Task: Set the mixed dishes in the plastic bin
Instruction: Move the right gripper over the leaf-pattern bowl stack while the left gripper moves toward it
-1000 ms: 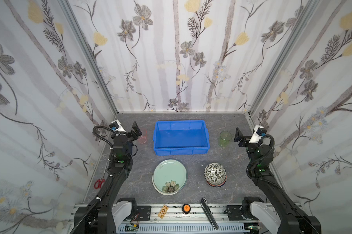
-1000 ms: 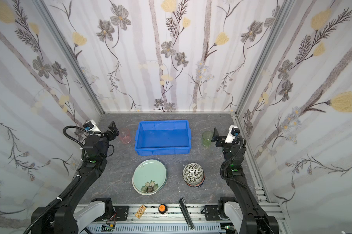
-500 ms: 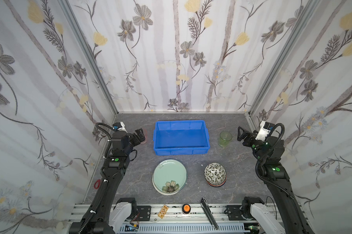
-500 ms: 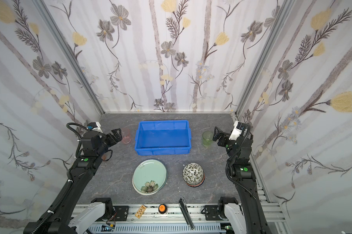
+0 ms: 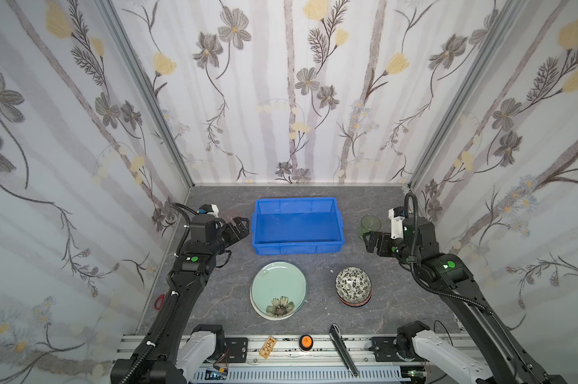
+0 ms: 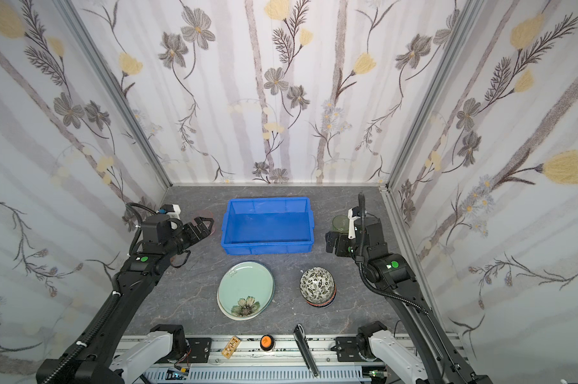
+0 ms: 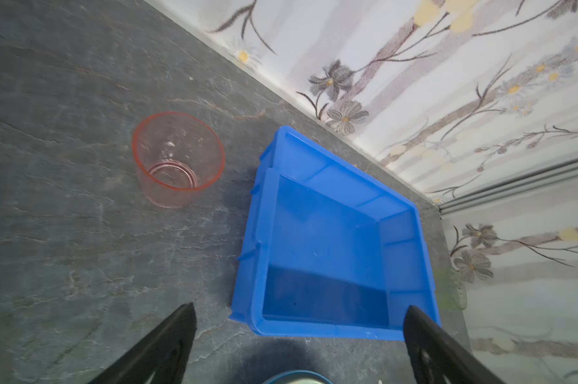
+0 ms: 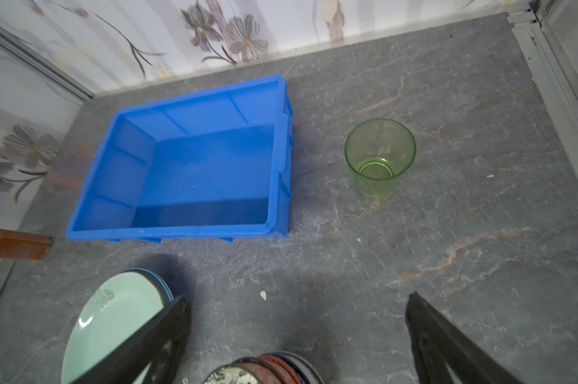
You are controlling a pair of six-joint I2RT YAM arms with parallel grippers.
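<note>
Both claws have shifted over the last second while the dishes stayed put: the left claw [image 5: 242,226] has slid inward to just beside the bin's [image 5: 295,247] left wall, and the right claw [image 5: 369,241] has drawn back and inward from the green tumbler [image 5: 370,226]. Each claw's jaws stand wide apart with nothing between them (the wrist views show only the bin, the table and parts of the plate and bowl stacks beyond the gaps). The bin lies between the two claws, closer to the left one, and no dish is in it yet. The pink tumbler [image 7: 177,159] stands upright ahead of the left claw on its outer side, apart from the bin; in both top views the claw covers most of it, leaving a faint pink rim. The green tumbler stands upright just beyond the right claw, near it but not touching. Behind the claws, the plate [image 5: 277,289] lies on at least one more whose rim peeks out (how many I cannot tell). The bowl [image 5: 353,286] tops a nest whose lower bowls show only as coloured edges. The right wrist view cuts the bowls off, and one jaw covers part of the plate there. A jar [image 8: 18,244] shows only in that view, cut by its edge. Of the scissors [image 5: 159,301] only a red handle loop shows, well behind the left claw.
</note>
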